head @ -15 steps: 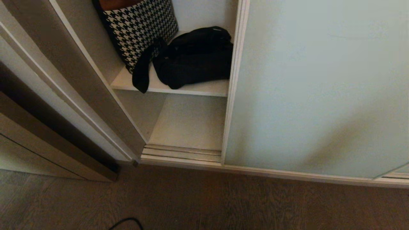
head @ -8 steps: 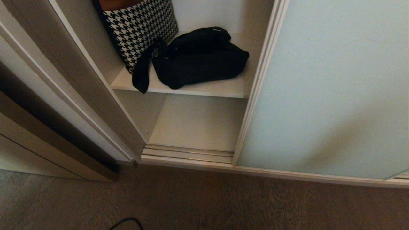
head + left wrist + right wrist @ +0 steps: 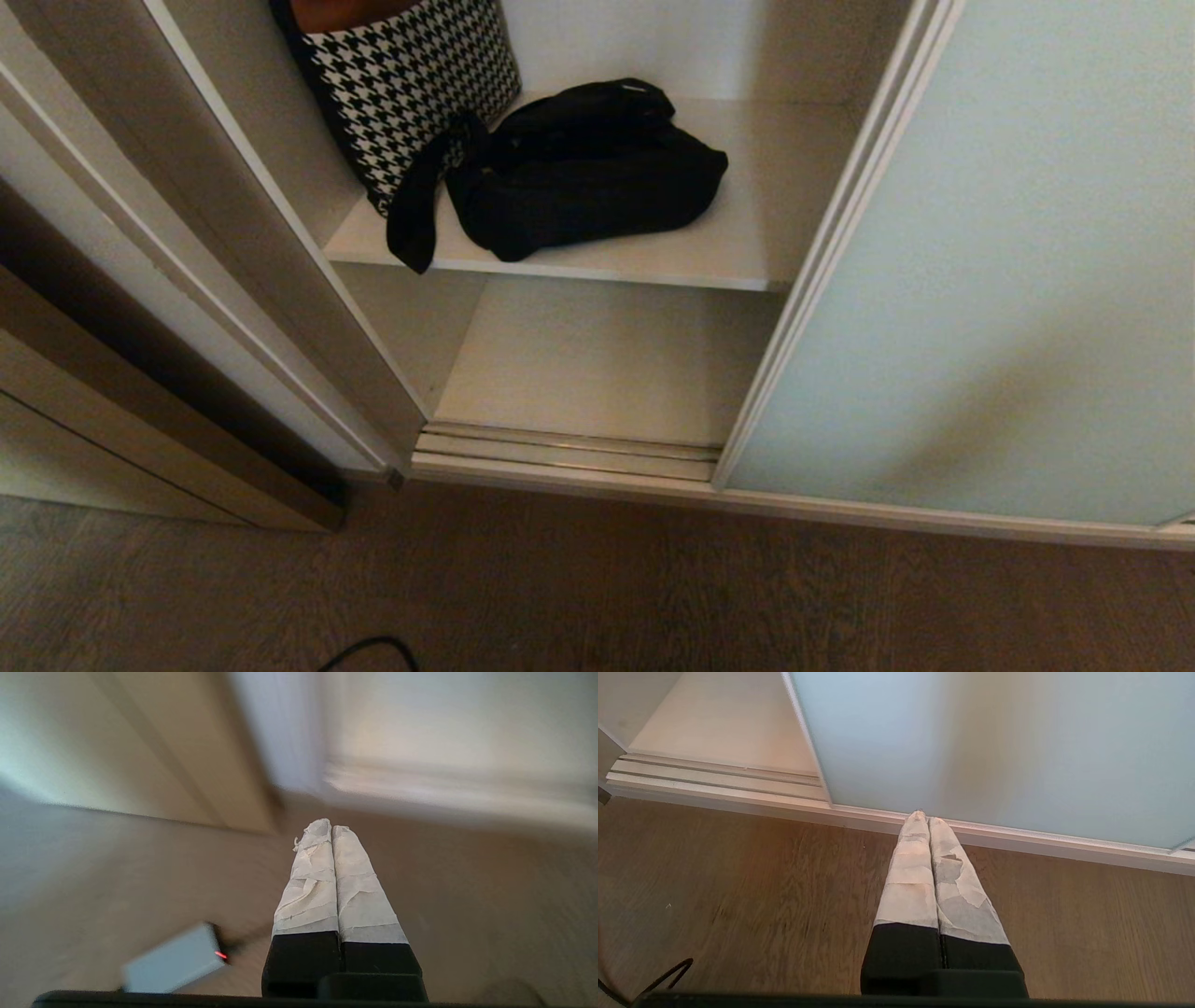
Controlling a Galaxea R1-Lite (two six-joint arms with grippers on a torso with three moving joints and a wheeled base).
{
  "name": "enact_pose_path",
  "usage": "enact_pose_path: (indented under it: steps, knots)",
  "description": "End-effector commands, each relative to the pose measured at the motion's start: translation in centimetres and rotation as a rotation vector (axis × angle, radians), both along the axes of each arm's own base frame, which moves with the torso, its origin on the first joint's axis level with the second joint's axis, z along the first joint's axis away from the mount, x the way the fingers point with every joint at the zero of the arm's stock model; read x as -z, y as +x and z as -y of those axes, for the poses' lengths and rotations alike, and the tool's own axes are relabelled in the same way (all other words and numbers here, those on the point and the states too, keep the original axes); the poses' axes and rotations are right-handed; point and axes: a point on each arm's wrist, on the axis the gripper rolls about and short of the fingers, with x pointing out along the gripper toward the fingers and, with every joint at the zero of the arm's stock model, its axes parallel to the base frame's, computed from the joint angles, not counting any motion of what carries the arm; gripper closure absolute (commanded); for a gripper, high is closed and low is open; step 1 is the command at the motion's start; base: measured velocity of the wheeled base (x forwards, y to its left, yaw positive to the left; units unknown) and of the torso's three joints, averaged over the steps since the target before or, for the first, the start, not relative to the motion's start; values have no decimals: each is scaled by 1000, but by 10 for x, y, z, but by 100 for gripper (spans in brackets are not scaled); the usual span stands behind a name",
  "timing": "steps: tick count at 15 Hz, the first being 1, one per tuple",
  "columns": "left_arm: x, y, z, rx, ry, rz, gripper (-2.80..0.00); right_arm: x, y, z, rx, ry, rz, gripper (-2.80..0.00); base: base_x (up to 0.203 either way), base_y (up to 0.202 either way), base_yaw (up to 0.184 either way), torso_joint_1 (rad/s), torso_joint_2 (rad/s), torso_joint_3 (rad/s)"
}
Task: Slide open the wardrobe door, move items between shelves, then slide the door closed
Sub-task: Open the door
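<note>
The sliding wardrobe door [image 3: 1008,280], frosted pale blue-green glass in a cream frame, stands partly slid to the right, and it also fills the far side of the right wrist view [image 3: 994,742]. A soft black bag [image 3: 579,173] lies on the upper white shelf [image 3: 738,252], its strap [image 3: 411,219] hanging over the front edge. The lower shelf [image 3: 597,359] is bare. Neither arm appears in the head view. My left gripper [image 3: 331,828] is shut and empty, low over the wooden floor. My right gripper [image 3: 924,817] is shut and empty above the floor, near the door's bottom rail.
A black-and-white houndstooth bag [image 3: 411,84] leans at the back left of the upper shelf. The wardrobe's left side wall [image 3: 280,243] and floor track [image 3: 560,453] border the opening. A black cable [image 3: 369,649] lies on the floor, and a small grey box [image 3: 173,963] with a red light.
The door has slid well to the right, widening the opening and uncovering the whole black bag and more of both shelves. The bags have not moved.
</note>
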Motion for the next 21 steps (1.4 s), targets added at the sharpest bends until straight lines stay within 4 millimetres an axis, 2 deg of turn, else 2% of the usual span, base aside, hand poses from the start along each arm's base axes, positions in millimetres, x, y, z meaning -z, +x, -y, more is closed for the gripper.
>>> enact_pose_path:
  steps: [1, 3, 7, 9, 11, 12, 13, 15, 17, 19, 21]
  knots:
    - [4, -2, 2, 88, -11, 11, 0, 0, 0, 0, 0, 0, -1, 0, 0, 0, 0, 0, 0, 0]
    - [13, 1, 3, 126, -47, -9, 0, 0, 0, 0, 0, 0, 0, 0, 0, 0, 0, 0, 0, 0]
    - [10, 2, 3, 126, -48, 19, 0, 0, 0, 0, 0, 0, 1, 0, 0, 0, 0, 0, 0, 0]
    - [-15, -7, 3, 127, -35, 107, 0, 0, 0, 0, 0, 0, 1, 0, 0, 0, 0, 0, 0, 0]
    - [-58, -21, 3, 131, -29, 203, 0, 0, 0, 0, 0, 0, -1, 0, 0, 0, 0, 0, 0, 0]
    - [-80, -24, 3, 132, -36, 211, 0, 0, 0, 0, 0, 0, -1, 0, 0, 0, 0, 0, 0, 0]
    - [-100, -17, 3, 133, -60, 181, 0, 0, 0, 0, 0, 0, 1, 0, 0, 0, 0, 0, 0, 0]
    - [-141, 6, 3, 130, -127, 119, 0, 0, 0, 0, 0, 0, 1, 0, 0, 0, 0, 0, 0, 0]
    - [-181, 44, 3, 120, -189, 56, 0, 0, 0, 0, 0, 0, 1, 0, 0, 0, 0, 0, 0, 0]
    - [-224, 92, 3, 112, -265, 25, 0, 0, 0, 0, 0, 0, 0, 0, 0, 0, 0, 0, 0, 0]
    - [-253, 146, 3, 95, -340, -7, 0, 0, 0, 0, 0, 0, -1, 0, 0, 0, 0, 0, 0, 0]
